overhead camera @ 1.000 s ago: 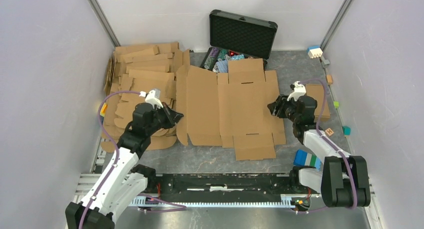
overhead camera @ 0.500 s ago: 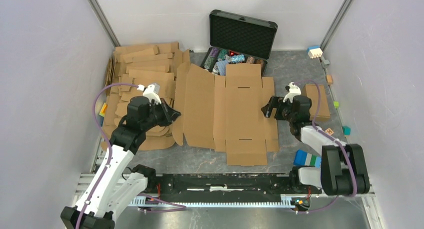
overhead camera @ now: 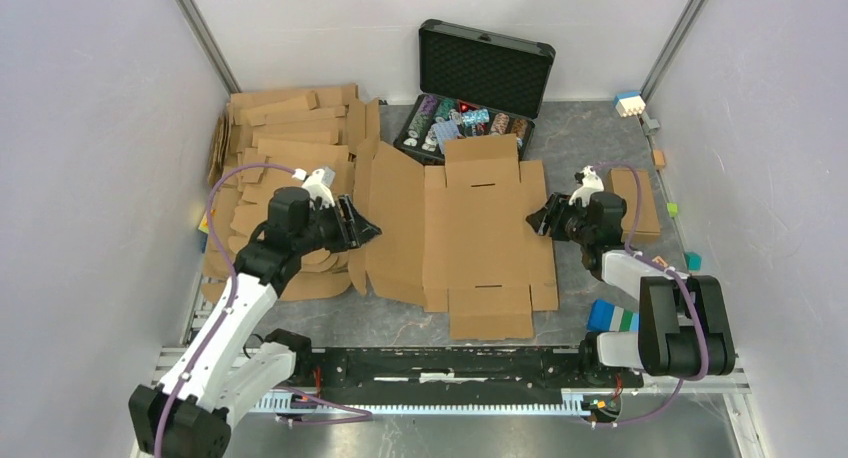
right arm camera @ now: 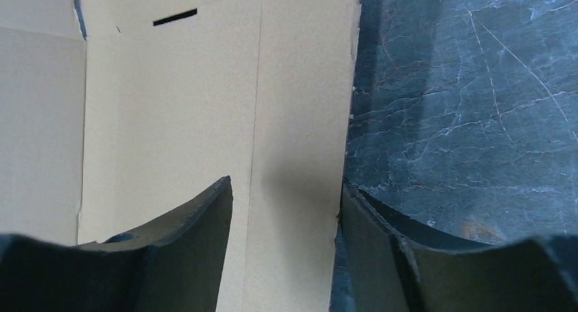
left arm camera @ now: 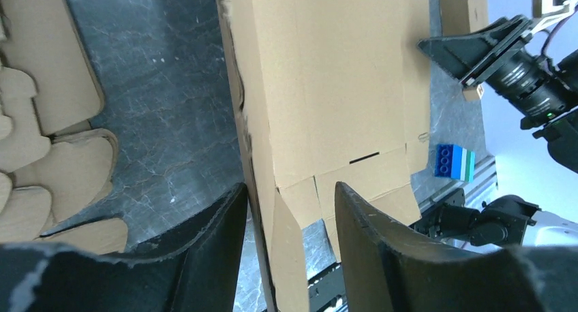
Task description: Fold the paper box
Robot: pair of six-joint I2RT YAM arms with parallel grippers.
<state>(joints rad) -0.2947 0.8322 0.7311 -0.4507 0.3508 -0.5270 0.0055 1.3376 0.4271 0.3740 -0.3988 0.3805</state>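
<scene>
Left tool [overhead camera: 366, 228] spread, jaws straddling the left edge of the large plain brown corrugated cardboard die-cut sheet, i.e. the paper box [overhead camera: 480, 228]; nothing pinched. Right tool [overhead camera: 541, 219] spread too, jaws either side of the sheet's right-hand strip, with a gap showing in the wrist view and no clamp.

Progress looks early. The sheet is opened out and mostly flat. Only the left panel looks tipped up a bit along its outer edge. No walls stood up, end flaps out flat, slots unused. All creasing, wall-raising and tab-tucking left to do.

Box sits mid-table on the grey marbled table [overhead camera: 600, 148], directly between the two tools, one tool at each side edge. Open black hard case with foam lid [overhead camera: 485, 63] just behind it. Pile of flat brown cardboard blanks [overhead camera: 285, 128] to its left, small narrow brown cardboard box [overhead camera: 640, 203] beyond the right tool, blue-and-green toy block [overhead camera: 612, 318] near right base.
</scene>
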